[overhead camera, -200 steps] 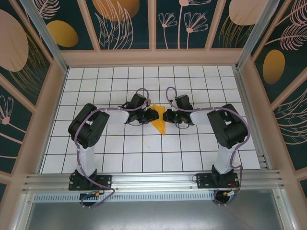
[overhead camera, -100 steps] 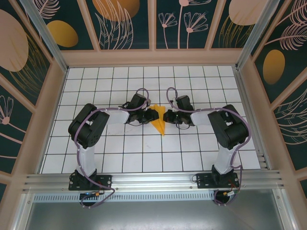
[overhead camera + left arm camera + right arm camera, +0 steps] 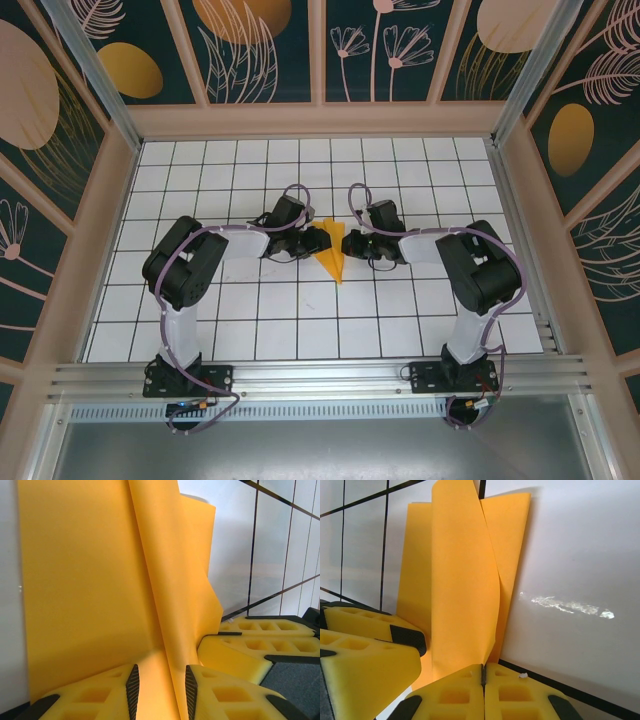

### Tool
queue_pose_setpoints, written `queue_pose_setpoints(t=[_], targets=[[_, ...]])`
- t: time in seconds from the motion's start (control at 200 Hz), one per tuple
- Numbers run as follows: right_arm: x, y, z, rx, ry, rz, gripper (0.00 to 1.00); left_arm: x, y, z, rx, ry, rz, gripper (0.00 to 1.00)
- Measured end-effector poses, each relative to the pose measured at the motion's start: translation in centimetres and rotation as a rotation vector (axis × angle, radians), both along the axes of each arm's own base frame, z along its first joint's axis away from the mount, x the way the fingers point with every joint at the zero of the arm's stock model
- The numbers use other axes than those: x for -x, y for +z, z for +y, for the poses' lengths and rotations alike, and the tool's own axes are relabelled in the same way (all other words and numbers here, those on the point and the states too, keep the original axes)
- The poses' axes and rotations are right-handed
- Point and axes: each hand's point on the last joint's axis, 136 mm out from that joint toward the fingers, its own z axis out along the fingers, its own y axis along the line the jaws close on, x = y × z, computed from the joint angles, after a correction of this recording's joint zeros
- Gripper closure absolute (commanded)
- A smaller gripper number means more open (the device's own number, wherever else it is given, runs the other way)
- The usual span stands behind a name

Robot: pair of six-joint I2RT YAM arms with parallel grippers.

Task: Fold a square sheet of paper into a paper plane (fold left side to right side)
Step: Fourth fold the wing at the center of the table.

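Top external, arms: both are bent inward, the left end effector and right end effector nearly tip to tip at mid-counter.
Top external, surface: white grid-tiled counter, enclosed by wood-framed dark floral walls.
Top external, paper plane: bright orange dart between the tips, its point toward the arm bases.
Left wrist, left end effector: released, its yellow foam fingers apart and straddling a raised crease of the paper plane.
Right wrist, right end effector: clenched on a thin upright flap of the paper plane, which is smooth and matte.
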Motion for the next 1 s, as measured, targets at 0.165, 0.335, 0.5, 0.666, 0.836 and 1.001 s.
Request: queue_pose_setpoints(t=[0.165,0.335,0.5,0.666,0.836,1.001], targets=[[-0.1,-0.2,0.1,0.002,0.001,0.004,0.92,0.0,0.0,0.0,0.000,-0.001,-0.001,0.66],[-0.2,-0.2,0.2,0.001,0.002,0.003,0.92,0.0,0.0,0.0,-0.001,-0.003,-0.003,0.66],[-0.3,-0.2,0.5,0.001,0.007,0.001,0.92,0.0,0.0,0.0,-0.001,-0.003,-0.003,0.66],[-0.4,-0.3,0.6,0.008,0.008,0.013,0.92,0.0,0.0,0.0,-0.001,-0.003,-0.003,0.65],[-0.4,-0.4,0.6,0.018,0.008,0.021,0.92,-0.2,0.2,0.3,-0.037,-0.008,-0.014,0.62],[-0.4,-0.5,0.6,0.020,0.009,0.020,0.92,-0.5,1.4,1.3,-0.090,0.000,-0.035,0.60]])
